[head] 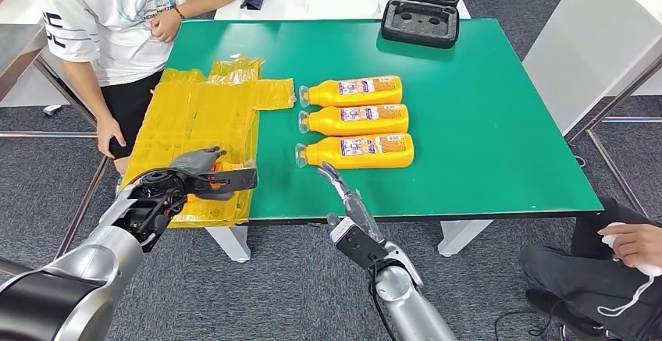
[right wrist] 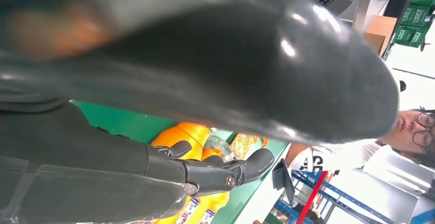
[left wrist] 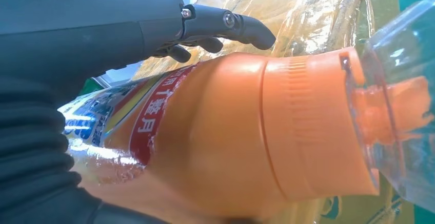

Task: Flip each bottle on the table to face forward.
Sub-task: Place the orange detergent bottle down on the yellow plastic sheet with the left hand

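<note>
My left hand [head: 204, 171] is open around an orange bottle [left wrist: 241, 137] on the yellow bags [head: 199, 118]; my right hand [head: 334, 177], fingers extended and empty, hovers beside the nearest of three bottles [head: 357, 152] on the surface [head: 500, 122]; I fear nudging that row askew.

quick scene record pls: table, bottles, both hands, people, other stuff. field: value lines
table: green top
bottles lying in row: three, orange, clear caps toward the wrapping
fourth bottle: orange, left hand open around it, on the yellow plastic wrapping
right hand: fingers apart, holding nothing, at the near edge by the nearest bottle's cap
people: one standing at the table's far left; one seated at right
other: open black case at the far edge
</note>
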Robot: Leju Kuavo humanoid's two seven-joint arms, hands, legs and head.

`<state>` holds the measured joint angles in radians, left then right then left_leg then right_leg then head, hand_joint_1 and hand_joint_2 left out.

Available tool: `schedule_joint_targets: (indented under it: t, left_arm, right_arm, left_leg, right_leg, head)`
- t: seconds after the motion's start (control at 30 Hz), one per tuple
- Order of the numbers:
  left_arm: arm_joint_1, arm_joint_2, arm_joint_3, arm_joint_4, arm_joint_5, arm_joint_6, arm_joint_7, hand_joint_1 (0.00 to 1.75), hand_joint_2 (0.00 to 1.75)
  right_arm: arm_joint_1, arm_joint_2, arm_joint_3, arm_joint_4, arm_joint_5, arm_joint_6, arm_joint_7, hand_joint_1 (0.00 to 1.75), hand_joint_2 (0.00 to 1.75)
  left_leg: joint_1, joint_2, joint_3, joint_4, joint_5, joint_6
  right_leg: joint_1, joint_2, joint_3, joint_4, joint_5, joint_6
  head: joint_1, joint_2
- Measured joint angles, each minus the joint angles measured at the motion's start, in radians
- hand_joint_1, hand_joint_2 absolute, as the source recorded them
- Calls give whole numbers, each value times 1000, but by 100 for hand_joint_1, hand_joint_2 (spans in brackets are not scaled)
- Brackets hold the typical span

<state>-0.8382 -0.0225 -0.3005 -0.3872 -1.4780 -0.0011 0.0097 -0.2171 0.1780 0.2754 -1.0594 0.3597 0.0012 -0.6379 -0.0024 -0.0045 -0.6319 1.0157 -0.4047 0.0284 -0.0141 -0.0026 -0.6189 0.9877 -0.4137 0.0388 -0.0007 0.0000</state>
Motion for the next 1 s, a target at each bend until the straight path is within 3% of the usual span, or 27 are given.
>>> schedule_joint_targets:
  t: [0.57, 0.83, 1.0]
  left_arm:
    - [0, -8, 0, -1, 33, -29, -60, 0, 0]
    - [1, -8, 23, -28, 81, 65, -78, 0, 0]
    - [2, -8, 29, -39, 83, 77, -80, 0, 0]
  right_arm:
    - [1, 0, -1, 6, 0, -2, 14, 0, 0]
    - [1, 0, -1, 12, 2, -2, 16, 0, 0]
    - [1, 0, -1, 13, 3, -2, 16, 0, 0]
  left_leg:
    - [0, 0, 0, 0, 0, 0]
    - [0, 0, 0, 0, 0, 0]
    - [0, 0, 0, 0, 0, 0]
  right_leg:
    - [0, 0, 0, 0, 0, 0]
    - [0, 0, 0, 0, 0, 0]
    - [0, 0, 0, 0, 0, 0]
  head:
    - [0, 0]
    - [0, 0]
    - [0, 0]
